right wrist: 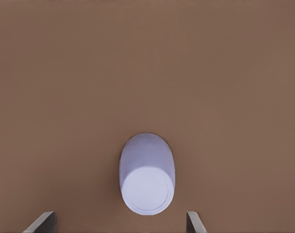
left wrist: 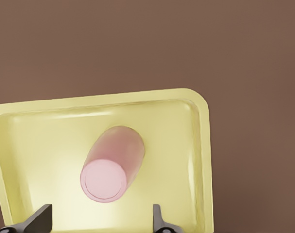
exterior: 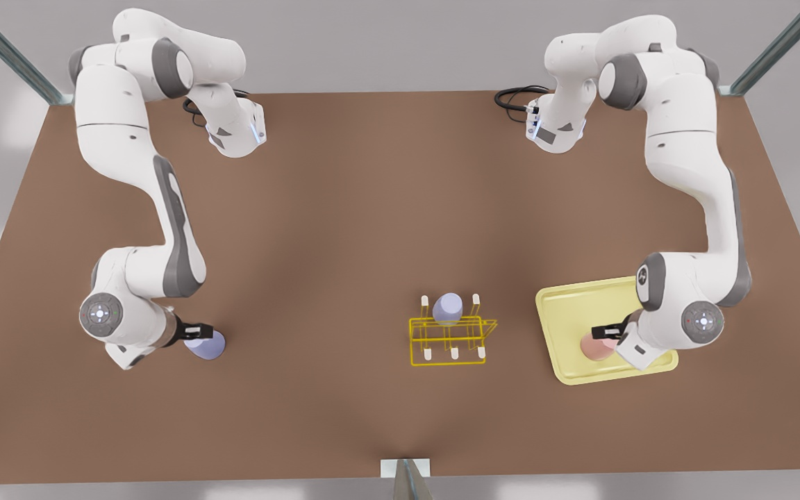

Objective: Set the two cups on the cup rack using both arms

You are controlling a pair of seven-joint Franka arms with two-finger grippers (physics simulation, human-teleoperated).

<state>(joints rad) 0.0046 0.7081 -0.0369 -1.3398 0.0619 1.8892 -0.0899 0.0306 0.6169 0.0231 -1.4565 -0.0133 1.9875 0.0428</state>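
Matt brown tabletop, smooth plastic-looking cups and tray, thin wire rack.

The table (exterior: pixel 344 243) is a flat, matt brown without grain. The pink cup (left wrist: pixel 111 165) and the lavender cup (right wrist: pixel 146 182) look like smooth plastic with a soft satin sheen; a second lavender cup (exterior: pixel 447 308) on the rack looks alike. The tray (left wrist: pixel 196 145) is pale yellow, smooth and slightly glossy. The cup rack (exterior: pixel 450 339) is thin bright-yellow wire with white peg tips. The arms have smooth white shells and grey joint sections.
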